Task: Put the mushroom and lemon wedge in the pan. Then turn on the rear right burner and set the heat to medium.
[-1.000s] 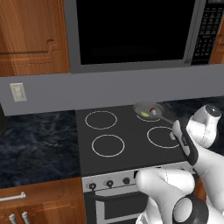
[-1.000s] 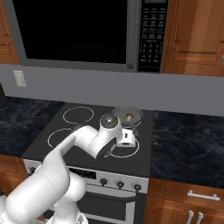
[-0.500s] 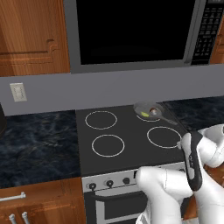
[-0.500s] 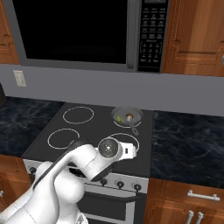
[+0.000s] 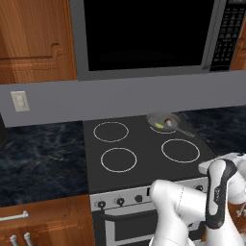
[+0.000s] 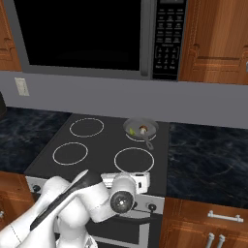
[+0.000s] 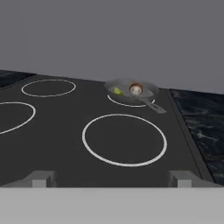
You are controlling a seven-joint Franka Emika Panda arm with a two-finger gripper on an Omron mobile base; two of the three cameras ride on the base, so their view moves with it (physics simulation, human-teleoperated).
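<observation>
The small grey pan (image 7: 129, 91) sits on the rear right burner (image 7: 131, 105), its thin handle pointing toward the front right. Inside it lie the brown-capped mushroom (image 7: 136, 89) and the yellow-green lemon wedge (image 7: 117, 91); both also show in the pan (image 5: 163, 121) (image 6: 140, 128) from the base cameras. My gripper (image 7: 111, 179) is open and empty, its two fingertips (image 7: 40, 178) far apart. It hangs low at the stove's front edge, level with the glass, well short of the pan. My hand (image 6: 131, 181) is just in front of the front right ring.
The black glass stove (image 5: 144, 153) has other white burner rings, such as the front right ring (image 7: 124, 139). Control knobs (image 5: 102, 204) (image 6: 152, 207) line the front panel below. Dark stone counters flank the stove. A microwave (image 6: 97, 36) hangs above.
My arm has pulled back from over the front right ring and dropped to the stove's front edge. The pan and its contents have not moved. The gripper stays open.
</observation>
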